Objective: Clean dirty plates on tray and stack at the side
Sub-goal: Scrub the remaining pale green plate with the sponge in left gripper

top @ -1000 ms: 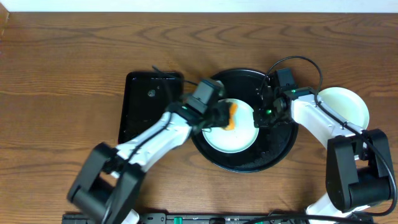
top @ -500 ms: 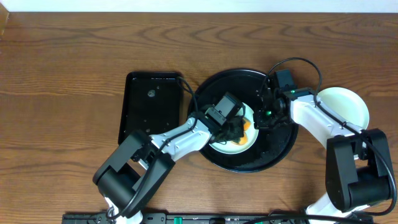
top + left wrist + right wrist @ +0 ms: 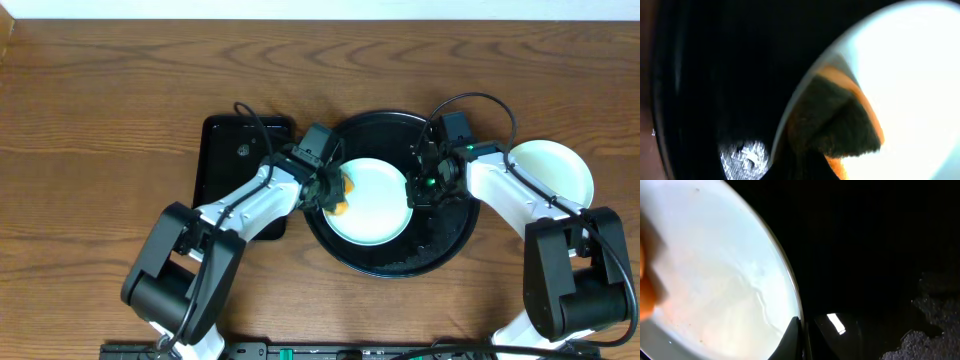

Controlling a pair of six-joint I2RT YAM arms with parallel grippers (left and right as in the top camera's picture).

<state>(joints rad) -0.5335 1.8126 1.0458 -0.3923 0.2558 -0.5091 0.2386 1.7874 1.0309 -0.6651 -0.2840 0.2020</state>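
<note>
A pale mint-blue plate [image 3: 375,205] lies in the large round black tray [image 3: 440,235]. My left gripper [image 3: 333,190] is shut on an orange sponge [image 3: 342,197] with a dark scrub face and presses it on the plate's left rim. The left wrist view shows the sponge [image 3: 840,122] on the plate [image 3: 912,70]. My right gripper [image 3: 421,186] is shut on the plate's right rim. In the right wrist view its fingertips [image 3: 792,339] pinch that rim [image 3: 787,287]. Another pale plate [image 3: 552,172] rests on bare wood at the right; I cannot tell whether it is a stack.
A smaller rectangular black tray [image 3: 235,170] lies left of the round tray, under my left arm. Wet patches glisten on the round tray's floor [image 3: 925,330]. Brown wood tabletop [image 3: 120,120] surrounds everything.
My left gripper has swept the sponge from the plate's upper middle down across its right part and back to the left rim. The right gripper and the plate have not moved.
</note>
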